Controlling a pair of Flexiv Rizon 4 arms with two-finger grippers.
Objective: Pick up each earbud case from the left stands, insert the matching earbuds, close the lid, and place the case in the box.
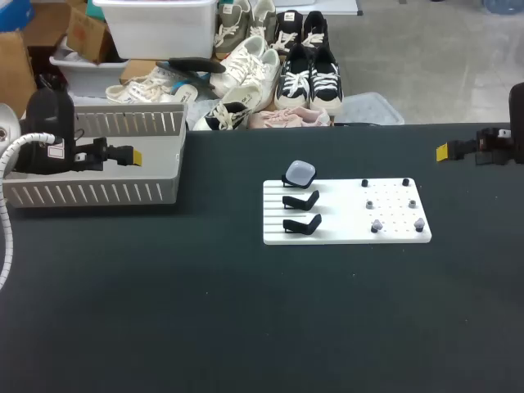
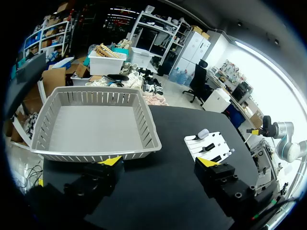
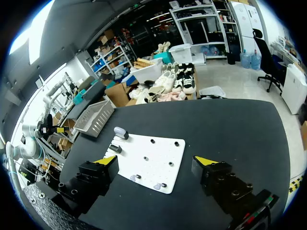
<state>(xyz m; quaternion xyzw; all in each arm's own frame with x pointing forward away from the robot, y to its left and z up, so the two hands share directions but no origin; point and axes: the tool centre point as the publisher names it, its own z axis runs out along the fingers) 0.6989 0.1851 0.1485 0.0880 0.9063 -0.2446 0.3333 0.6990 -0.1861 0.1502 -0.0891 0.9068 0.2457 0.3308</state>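
Left hand [image 2: 158, 163] wide open, empty, by the box [image 1: 90, 193] at the desk's far left corner. Right hand [image 3: 155, 160] wide too, near the right edge. Case [image 1: 299, 173] sits on the board's [image 1: 344, 234] far stand, mid-desk. Pick step, I'd say: next, reach it and grip its sides.

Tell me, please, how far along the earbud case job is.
Nothing looks done: no case shows in the box. Nothing is in hand: the left pincer and right pincer are open, holding nothing. To do: the case sits at the white board's left, earbuds at its right.
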